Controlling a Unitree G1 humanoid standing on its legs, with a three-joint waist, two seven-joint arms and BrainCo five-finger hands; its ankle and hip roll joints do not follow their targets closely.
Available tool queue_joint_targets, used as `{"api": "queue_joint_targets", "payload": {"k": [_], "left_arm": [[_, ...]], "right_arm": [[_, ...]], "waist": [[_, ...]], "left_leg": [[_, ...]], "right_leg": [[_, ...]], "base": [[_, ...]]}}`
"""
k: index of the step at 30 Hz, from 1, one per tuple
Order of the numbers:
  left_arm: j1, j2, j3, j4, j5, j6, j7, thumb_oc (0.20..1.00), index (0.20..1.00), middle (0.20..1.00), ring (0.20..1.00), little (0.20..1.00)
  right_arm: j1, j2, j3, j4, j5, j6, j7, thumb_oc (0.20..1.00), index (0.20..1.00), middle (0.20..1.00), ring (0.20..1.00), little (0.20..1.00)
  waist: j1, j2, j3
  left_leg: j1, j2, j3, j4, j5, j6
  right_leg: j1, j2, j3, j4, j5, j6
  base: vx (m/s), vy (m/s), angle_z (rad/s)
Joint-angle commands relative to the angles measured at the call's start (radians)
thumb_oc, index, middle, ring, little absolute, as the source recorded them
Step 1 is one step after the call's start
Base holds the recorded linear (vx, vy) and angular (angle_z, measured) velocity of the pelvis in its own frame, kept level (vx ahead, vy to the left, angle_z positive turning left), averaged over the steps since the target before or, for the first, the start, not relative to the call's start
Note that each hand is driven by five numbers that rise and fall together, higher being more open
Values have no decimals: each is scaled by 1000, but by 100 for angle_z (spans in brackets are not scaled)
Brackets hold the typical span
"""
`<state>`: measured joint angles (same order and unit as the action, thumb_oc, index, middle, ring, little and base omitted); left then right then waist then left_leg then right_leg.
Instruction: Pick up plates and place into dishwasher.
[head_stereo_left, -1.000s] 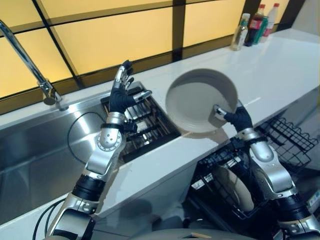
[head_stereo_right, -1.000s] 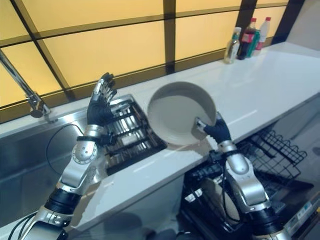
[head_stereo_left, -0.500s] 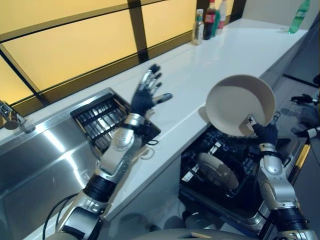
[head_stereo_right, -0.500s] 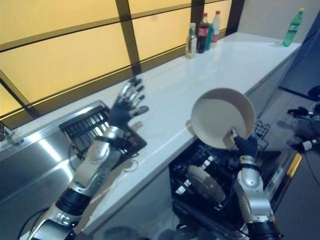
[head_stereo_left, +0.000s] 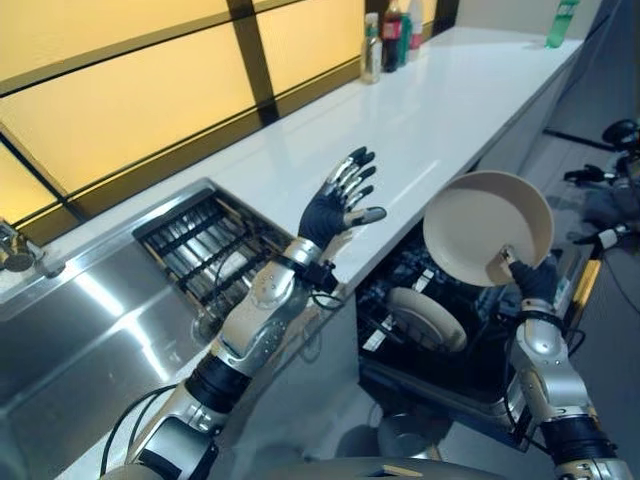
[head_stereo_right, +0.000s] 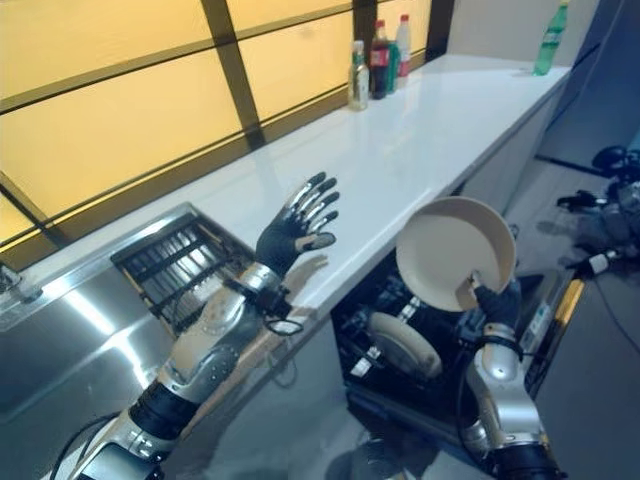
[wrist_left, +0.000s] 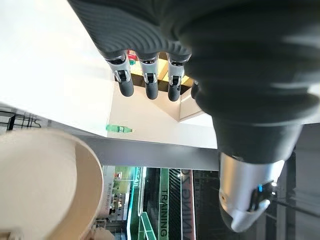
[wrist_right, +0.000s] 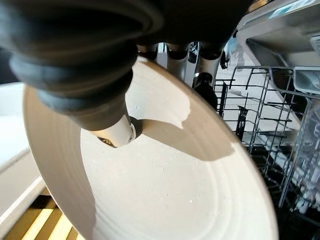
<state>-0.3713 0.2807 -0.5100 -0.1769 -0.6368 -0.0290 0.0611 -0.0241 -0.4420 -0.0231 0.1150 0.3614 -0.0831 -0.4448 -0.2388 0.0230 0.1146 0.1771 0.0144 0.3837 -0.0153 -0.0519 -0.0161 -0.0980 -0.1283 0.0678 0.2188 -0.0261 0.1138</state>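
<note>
A cream plate (head_stereo_left: 486, 226) is held upright by its lower rim in my right hand (head_stereo_left: 530, 279), above the open dishwasher's black rack (head_stereo_left: 440, 360). In the right wrist view the thumb (wrist_right: 116, 134) presses the plate's face (wrist_right: 165, 190) and the fingers curl behind its rim. Another cream plate (head_stereo_left: 427, 318) stands on edge in the rack below. My left hand (head_stereo_left: 335, 207) is raised over the white counter (head_stereo_left: 440, 110) with straight, spread fingers (wrist_left: 146, 77) and holds nothing.
A steel sink (head_stereo_left: 90, 330) with a black dish rack (head_stereo_left: 210, 245) in it lies at the left. Several bottles (head_stereo_left: 385, 35) stand at the counter's far end, and a green bottle (head_stereo_left: 560, 22) farther right. A dark shape lies on the floor at the right (head_stereo_left: 615, 135).
The camera has swung right. My right hand has carried the plate off the counter and down over the dishwasher rack. My left hand has moved from the sink rack toward the counter edge, still open.
</note>
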Motion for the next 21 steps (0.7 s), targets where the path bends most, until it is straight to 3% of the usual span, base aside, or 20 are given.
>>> {"api": "queue_joint_targets", "payload": {"k": [1, 6, 10, 12, 15, 21], "left_arm": [[32, -7, -39, -46, -34, -35, 17, 1000, 1000, 1000, 1000, 1000], [60, -10, -66, -9, -17, -47, 37, 1000, 1000, 1000, 1000, 1000], [106, 3, -46, 5, -63, -51, 32, 1000, 1000, 1000, 1000, 1000], [117, 2, -42, 0, -113, -33, 16, 1000, 1000, 1000, 1000, 1000], [155, 5, -65, 10, -117, -15, -66, 1000, 1000, 1000, 1000, 1000], [236, 41, -111, 33, -125, -33, -203, 1000, 1000, 1000, 1000, 1000]], "right_arm": [[-96, 14, 28, -29, -8, -65, -21, 200, 200, 200, 200, 200], [-92, 21, 60, -30, -17, -57, -6, 200, 200, 200, 200, 200], [-125, 7, 87, -9, -24, -48, 4, 200, 200, 200, 200, 200], [-129, 0, 90, -15, -34, -37, -16, 200, 200, 200, 200, 200], [-138, -1, 85, 22, -46, -48, -28, 200, 200, 200, 200, 200], [-146, 4, 92, 54, -49, -63, -40, 200, 200, 200, 200, 200]], "waist": [[11, -13, -45], [21, -23, -46], [58, -39, -31], [65, -43, -27], [74, -54, -15], [79, -63, 6]], "left_leg": [[-115, 3, -79, 94, -46, 81], [-115, 7, -92, 107, -55, 84], [-129, -12, -198, 142, -84, 94], [-132, -13, -202, 136, -79, 95], [-135, -9, -207, 137, -83, 91], [-141, 1, -181, 154, -92, 92]], "right_leg": [[22, -26, -26, -62, 128, 62], [26, -9, -23, -72, 117, 68], [7, 4, 17, -48, 112, 63], [6, 6, 20, -51, 114, 59], [-18, -10, 6, -47, 165, 67], [-29, -28, -6, -67, 187, 76]], "base": [[58, -106, -41], [33, -57, -18], [23, -49, -10], [-4, -55, -45], [4, -69, -7], [-29, -67, 2]]}}
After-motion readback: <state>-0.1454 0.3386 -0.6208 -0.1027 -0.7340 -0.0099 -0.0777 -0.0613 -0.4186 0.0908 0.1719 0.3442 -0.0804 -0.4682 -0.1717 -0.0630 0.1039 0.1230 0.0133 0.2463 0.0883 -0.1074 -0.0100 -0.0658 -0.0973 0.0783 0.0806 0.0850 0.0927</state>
